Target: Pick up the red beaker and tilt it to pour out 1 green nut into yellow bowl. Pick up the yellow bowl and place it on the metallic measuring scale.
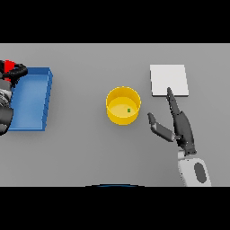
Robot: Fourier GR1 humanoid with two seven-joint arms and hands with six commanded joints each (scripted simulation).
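**Nut poured, bowl not yet on the scale**

Fingers of the left hand (14, 71), at the far upper left of the frame, curl round the red beaker (7, 65), holding it over the corner of a blue tray (46, 96). At centre frame stands the yellow bowl (123, 105), upright on the grey table (81, 152), with one green nut (129, 110) lying inside, so the pouring looks done. Right of the bowl, well clear of it, the right hand (182, 128) rests with fingers straight and thumb spread, empty, its fingertips reaching the lower edge of the metallic measuring scale (168, 80) at upper right. Lifting the bowl onto that scale appears to be what remains.
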